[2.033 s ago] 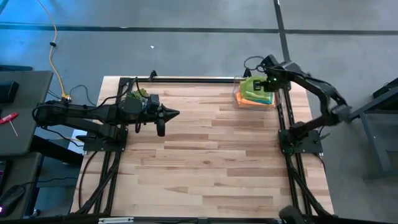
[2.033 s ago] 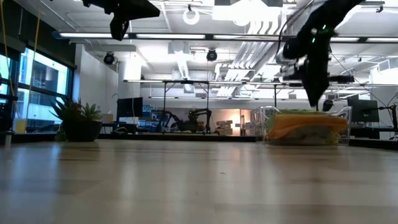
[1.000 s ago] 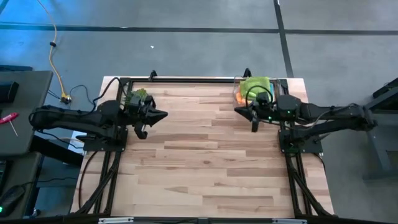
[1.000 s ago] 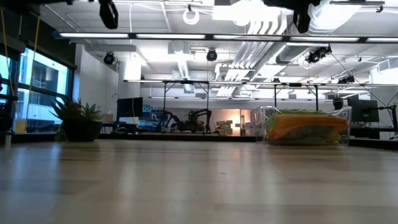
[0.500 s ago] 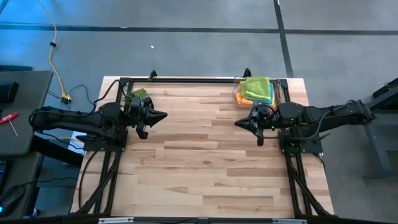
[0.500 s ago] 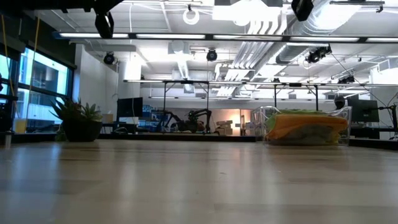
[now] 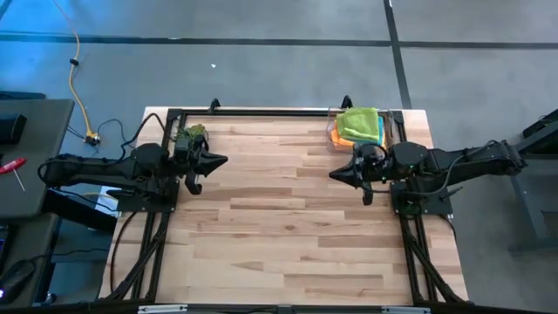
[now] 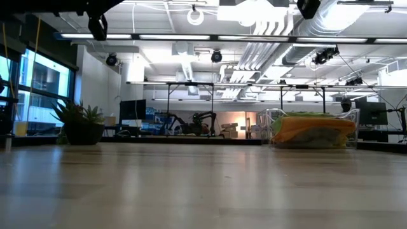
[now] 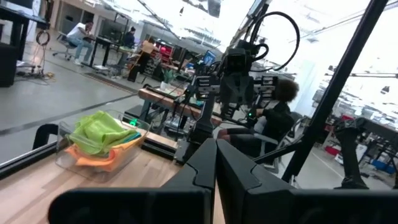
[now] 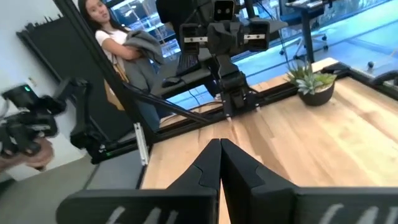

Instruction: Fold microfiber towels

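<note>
Both claws, left gripper and right gripper, clamped empty, held clear of the stacked microfiber towels at one o'clock.

Left arm: mine — matte black links, chunky rounded joints, a thin black cable looping off the base.
Right arm: same black build, cable curling over the wrist.
Left gripper: two dark wedge fingers tapering to one point.
Right gripper: identical black wedges — smooth, angular, unmarked.
Wrist housing: boxy black camera block, pale label patches on its face.
Bases: black frame rails at the table edges.
</note>
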Motion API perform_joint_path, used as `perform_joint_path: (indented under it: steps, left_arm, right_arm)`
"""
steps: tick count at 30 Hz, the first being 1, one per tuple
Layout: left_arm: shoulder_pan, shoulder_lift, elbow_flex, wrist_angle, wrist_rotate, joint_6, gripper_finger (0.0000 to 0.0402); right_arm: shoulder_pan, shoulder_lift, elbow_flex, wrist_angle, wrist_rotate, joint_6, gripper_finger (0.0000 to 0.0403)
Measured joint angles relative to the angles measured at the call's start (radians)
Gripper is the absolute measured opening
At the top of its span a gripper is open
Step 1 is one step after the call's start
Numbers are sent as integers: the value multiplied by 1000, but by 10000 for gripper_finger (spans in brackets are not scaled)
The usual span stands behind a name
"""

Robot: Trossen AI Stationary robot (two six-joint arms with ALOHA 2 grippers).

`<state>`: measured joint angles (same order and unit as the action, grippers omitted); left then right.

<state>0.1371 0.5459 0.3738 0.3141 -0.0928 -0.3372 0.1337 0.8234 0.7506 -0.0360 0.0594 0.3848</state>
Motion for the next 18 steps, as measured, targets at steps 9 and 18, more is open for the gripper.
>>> perform_joint_path:
  steps: [9, 18]
  left_arm:
    - [-18, -161, -251, 166, -1, -61, 0]
    - [-20, -323, -363, 122, -1, -88, 0]
  right_arm:
    - [0, 0, 0, 45, -26, 2, 0]
    - [0, 0, 0, 64, -32, 34, 0]
